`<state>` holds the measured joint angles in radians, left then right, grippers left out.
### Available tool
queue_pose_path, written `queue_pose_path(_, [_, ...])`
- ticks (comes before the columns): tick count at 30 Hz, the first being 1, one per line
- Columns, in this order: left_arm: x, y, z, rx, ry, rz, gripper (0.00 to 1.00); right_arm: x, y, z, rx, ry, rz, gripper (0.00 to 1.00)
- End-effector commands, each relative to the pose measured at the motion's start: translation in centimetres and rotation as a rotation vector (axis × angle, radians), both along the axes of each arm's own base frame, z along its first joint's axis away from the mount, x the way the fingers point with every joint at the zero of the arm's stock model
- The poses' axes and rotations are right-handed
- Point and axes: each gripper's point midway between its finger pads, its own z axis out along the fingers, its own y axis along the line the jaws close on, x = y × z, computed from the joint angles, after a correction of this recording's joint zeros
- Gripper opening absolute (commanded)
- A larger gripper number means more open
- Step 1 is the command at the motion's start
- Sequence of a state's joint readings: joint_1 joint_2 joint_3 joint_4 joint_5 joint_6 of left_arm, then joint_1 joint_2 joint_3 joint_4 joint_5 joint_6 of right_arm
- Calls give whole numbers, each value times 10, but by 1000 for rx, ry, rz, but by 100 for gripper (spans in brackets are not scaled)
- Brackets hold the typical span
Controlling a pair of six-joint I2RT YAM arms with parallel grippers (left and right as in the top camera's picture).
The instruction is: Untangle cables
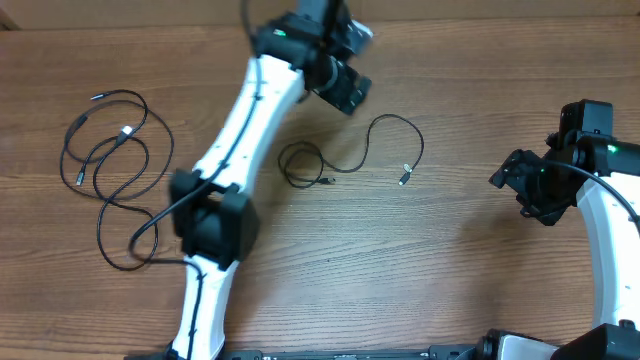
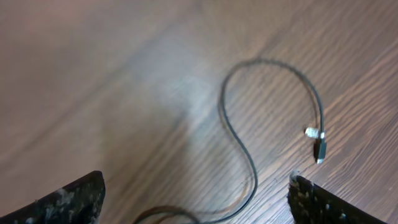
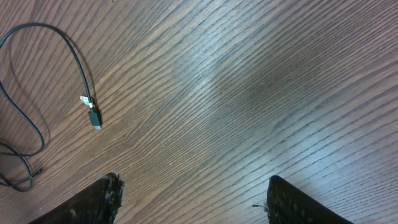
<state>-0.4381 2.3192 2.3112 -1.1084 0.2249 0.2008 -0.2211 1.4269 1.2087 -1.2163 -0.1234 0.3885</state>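
Wood: a brown-grained table [image 1: 450, 290] carries everything in view.
Centre: the middle cable [image 1: 372, 135], thin and black, lies at mid-table, with a small coil at its left end, an arch going far and right, then a drop to a silver-tipped plug [image 1: 405, 175].
Left: the left cables [image 1: 110, 170] lie in loose, overlapping black loops at the table's left side, well apart from the middle cable; how many cords cross there I cannot tell.
Left gripper: the left gripper [image 1: 345, 90] hangs at far centre, just beyond the middle cable and clear of it; its fingers [image 2: 68, 199] stand wide apart with nothing gripped.
Left wrist view: the cord snakes in an S across the wood ahead of the gap; the plug lies near the finger on the right of that view, not touching it.
Right gripper: the right gripper [image 1: 522, 188] sits at the table's right, its fingers [image 3: 93, 202] spread, with only bare wood between them.
Right wrist view: the plug and arch lie at upper left, well apart from the fingers.
Left arm: the white left arm [image 1: 235, 130] runs from the near edge to far centre, between the left cables and the middle cable.
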Motion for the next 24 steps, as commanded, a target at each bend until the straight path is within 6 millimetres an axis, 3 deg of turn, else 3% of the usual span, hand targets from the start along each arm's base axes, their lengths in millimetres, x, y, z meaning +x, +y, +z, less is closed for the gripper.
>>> queue_pose_path(1, [-10, -21, -38, 34, 50, -78, 93, 5, -3, 10, -14, -35, -8, 73])
queue_pose_path(4, [-21, -36, -72, 63, 108, -111, 92, 5, -3, 10, -14, -35, -8, 73])
queue_pose_path(8, [-32, -46, -96, 87, 153, -136, 90, 5, -3, 10, -14, -34, -8, 73])
queue_pose_path(10, [-34, -49, -101, 92, 160, -144, 89, 4, -3, 10, -14, -33, -8, 73])
queue_pose_path(13, [-37, -52, -104, 93, 170, -143, 77, 4, -3, 10, -14, -33, -8, 73])
queue_pose_path(24, [-50, -55, -136, 130, 243, -125, 64, 3, -3, 10, -13, -27, -4, 73])
